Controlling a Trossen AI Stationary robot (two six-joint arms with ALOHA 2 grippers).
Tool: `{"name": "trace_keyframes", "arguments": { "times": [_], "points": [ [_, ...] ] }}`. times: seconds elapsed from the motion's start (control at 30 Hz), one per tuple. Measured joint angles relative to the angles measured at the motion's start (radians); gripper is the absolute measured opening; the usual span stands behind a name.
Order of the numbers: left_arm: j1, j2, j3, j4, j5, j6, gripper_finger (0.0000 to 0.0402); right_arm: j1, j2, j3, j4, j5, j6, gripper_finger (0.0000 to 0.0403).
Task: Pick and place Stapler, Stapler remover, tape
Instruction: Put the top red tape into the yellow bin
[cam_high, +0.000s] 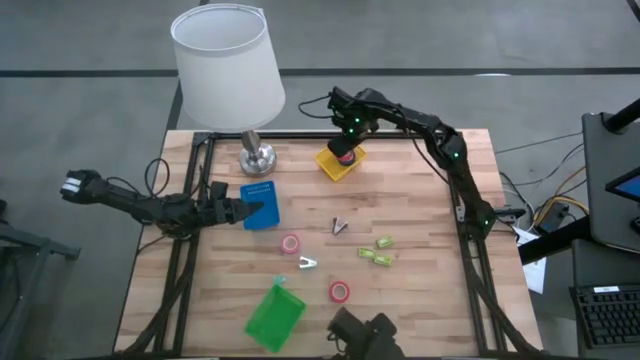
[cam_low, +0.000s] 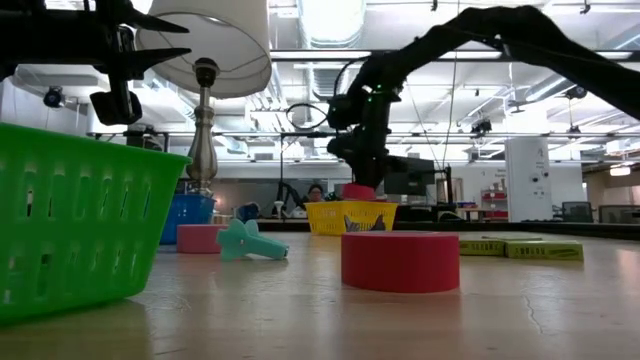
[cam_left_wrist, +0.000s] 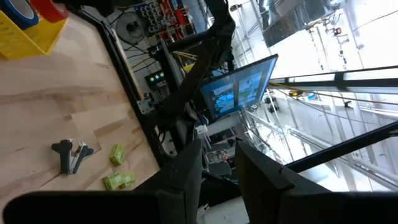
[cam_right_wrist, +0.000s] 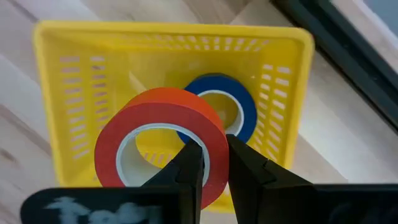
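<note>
The lamp (cam_high: 224, 70) stands at the table's far edge, its white shade the bulkiest thing in view, and the wooden table (cam_high: 420, 290) below it carries everything else. On the near side lies a green basket (cam_high: 273, 315), standing upright, and a blue basket (cam_high: 261, 205) sits just in front of the lamp's base. The left gripper (cam_high: 238, 210) hangs by that blue basket with its fingers slightly apart, holding nothing, apparently waiting.

The work is at the yellow basket (cam_right_wrist: 68, 74) on the far edge. The right gripper (cam_right_wrist: 210, 163) is poised over it, fingers pinched on the wall of a red tape roll (cam_right_wrist: 163, 140) – gripped by the rim, probably so the ring can drop straight in. A dark blue tape roll (cam_right_wrist: 219, 111) already lies inside, partly under the red one, so the landing spot is shared but not blocked.

Still on the table: a pink tape roll (cam_high: 290, 243), another red roll (cam_high: 340, 291), a dark stapler remover (cam_high: 341, 226), a pale one (cam_high: 307, 263), and lime-green oblong pieces (cam_high: 378, 252) – all well apart from the yellow basket and out of the arm's way
</note>
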Motion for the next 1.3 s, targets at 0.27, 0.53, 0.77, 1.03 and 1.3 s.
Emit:
{"name": "trace_keyframes", "arguments": {
  "times": [0.27,0.53,0.77,1.03,1.3],
  "points": [
    [0.000,0.000,0.000,0.000,0.000,0.001,0.0100,-0.033,0.011,-0.006,-0.009,0.034,-0.009,0.0050],
    [0.000,0.000,0.000,-0.002,0.000,0.015,0.0099,-0.031,0.011,-0.016,0.010,0.032,-0.017,0.0050],
    [0.000,0.000,0.000,-0.002,0.000,0.015,0.0100,-0.030,0.011,-0.026,0.044,0.038,-0.013,0.0050],
    [0.000,0.000,0.000,-0.002,0.000,0.014,0.0099,-0.028,0.011,-0.051,0.044,0.038,0.013,0.0050],
    [0.000,0.000,0.000,-0.002,0.000,0.014,0.0099,-0.025,0.010,-0.064,0.045,0.085,0.025,0.0092]
  ]
}}
